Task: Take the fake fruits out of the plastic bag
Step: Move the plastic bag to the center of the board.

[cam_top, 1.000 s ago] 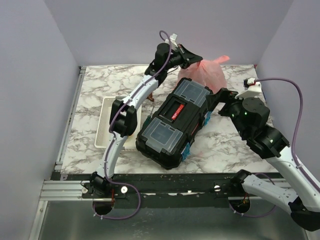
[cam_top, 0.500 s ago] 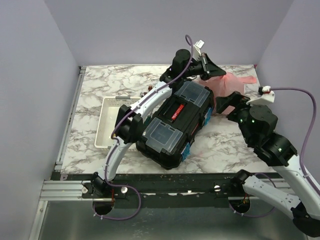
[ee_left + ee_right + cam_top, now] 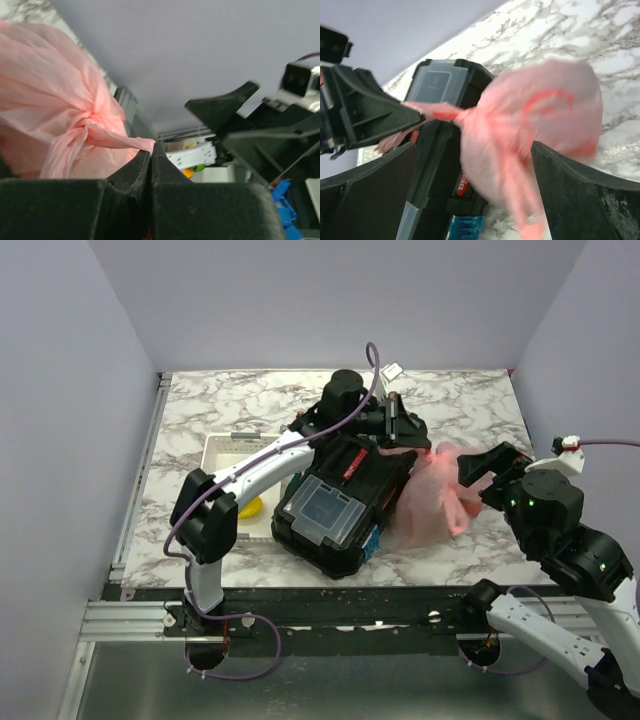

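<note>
Left tool (image 3: 151, 150): is clamping fully closed on the twisted handle of the plastic bag (image 3: 435, 495), its arm reaching across the toolbox (image 3: 335, 502).
Right tool (image 3: 478, 470): is standing with its fingers (image 3: 367, 185) spread as wide as they go, gripping nothing, and facing the bag from the right. The bag's bulge is showing between them in the right wrist view.
Plastic bag: is hanging pink and crinkled from the left tool's pinch, just beside the right edge of the toolbox, between that box and the right tool. It is showing blurred, so I cannot tell whether its bottom is touching the surface (image 3: 470, 415).
Fake fruits: are not showing clearly through the bag's film, so none can be picked out inside it.
Toolbox: is lying black and slanted on the middle of the marbled surface, its clear-lidded compartments facing up.
Tray (image 3: 215, 455): is sitting white to the left of the toolbox, with a small yellow item (image 3: 250, 507) lying at its near edge.
</note>
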